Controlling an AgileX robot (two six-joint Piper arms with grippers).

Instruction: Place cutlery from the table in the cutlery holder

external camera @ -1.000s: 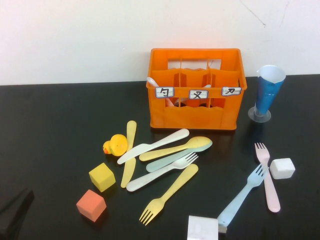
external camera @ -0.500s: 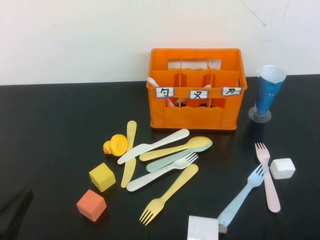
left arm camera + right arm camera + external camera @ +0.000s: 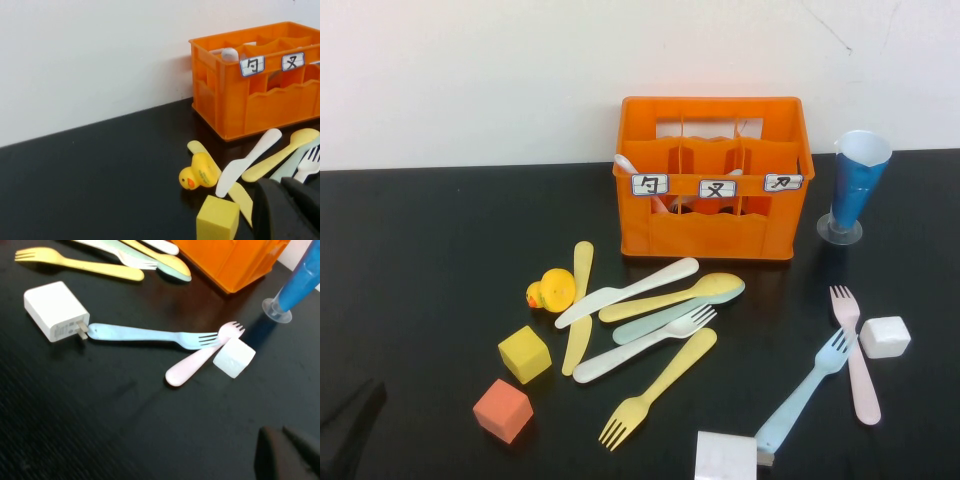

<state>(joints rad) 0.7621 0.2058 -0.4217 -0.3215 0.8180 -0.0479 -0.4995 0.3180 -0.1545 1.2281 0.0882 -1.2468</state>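
on the table: we see the black table (image 3: 440, 230) with the cutlery spread in 2 groups in front of the orange cutlery holder (image 3: 712, 215).
cutlery holder: we find it at the far edge by the wall, with 3 compartments and 3 white labels; a white utensil tip (image 3: 623, 163) pokes out of its left compartment.
centre group: we count a white knife (image 3: 625, 292), a yellow spoon (image 3: 672, 296), a pale green piece (image 3: 665, 316) under the spoon, a white fork (image 3: 645, 343), a yellow fork (image 3: 655, 389) and a yellow knife (image 3: 579, 305), all lying just in front of the holder.
right group: we see a blue fork (image 3: 804, 392) and a pink fork (image 3: 856, 352) lying with their tines near each other; the blue fork's handle touches a white charger (image 3: 725, 456), and a white cube (image 3: 885, 336) sits against the pink fork.
other things: a yellow duck (image 3: 551, 290) touches the yellow knife; a yellow cube (image 3: 524, 353) and an orange cube (image 3: 503, 410) lie near it; a blue cup (image 3: 856, 185) stands right of the holder.
left gripper: we spot the left gripper (image 3: 290, 210) at the near left corner, well above the table beside the yellow cube; it is shut.
right gripper: we see the right gripper (image 3: 289, 454) only from its wrist, over bare table near the pink fork; it is shut.
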